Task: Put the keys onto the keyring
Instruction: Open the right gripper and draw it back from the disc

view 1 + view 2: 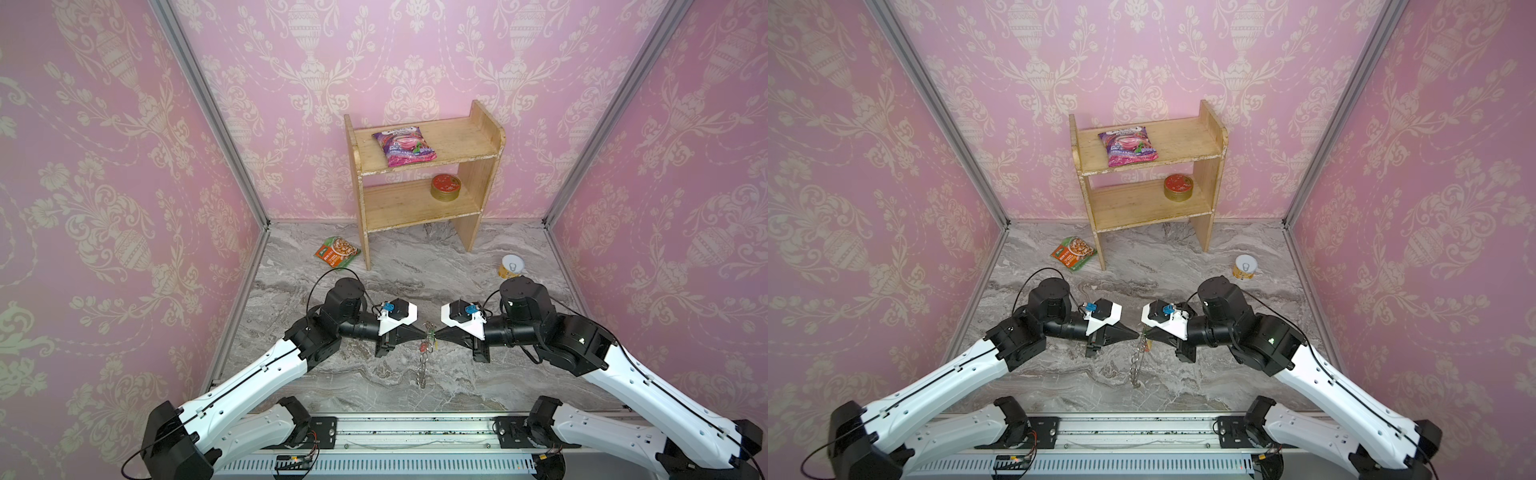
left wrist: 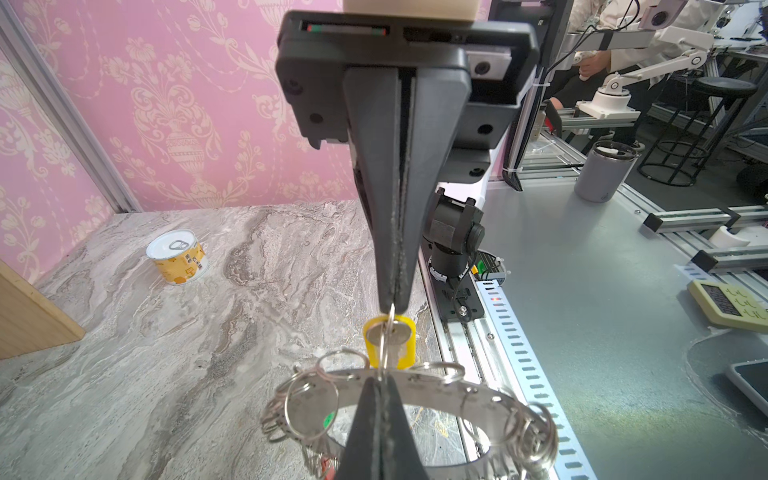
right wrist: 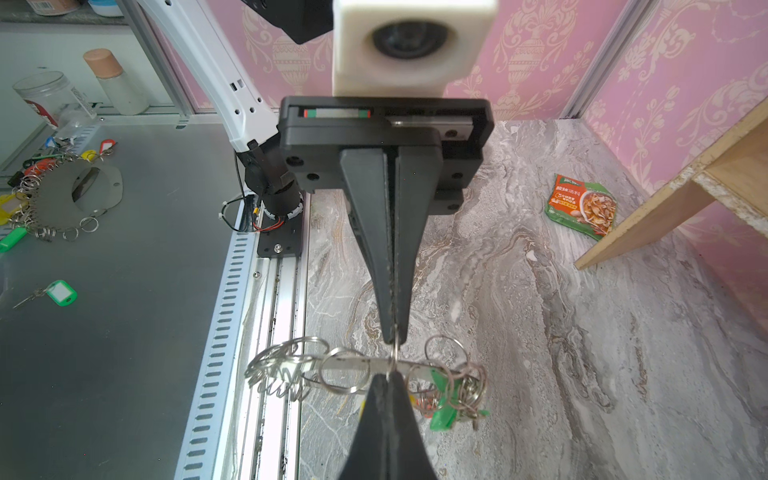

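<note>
Two hands meet tip to tip: left hand (image 2: 380, 384) and right hand (image 2: 393, 303) are both pressed together, each pinching what looks to us like the same wire loop (image 2: 390, 328). Off that loop hangs the keyring (image 2: 440, 386), held up between them over the bench (image 2: 166, 353). The yellow-tagged key (image 2: 399, 336) sits right at the pinched loop; the green-tagged key (image 3: 442, 415) and red-orange-tagged key (image 1: 423, 347) dangle from the rim. We call it nearly done: only the yellow key's threading is unconfirmed, hidden from us.
</note>
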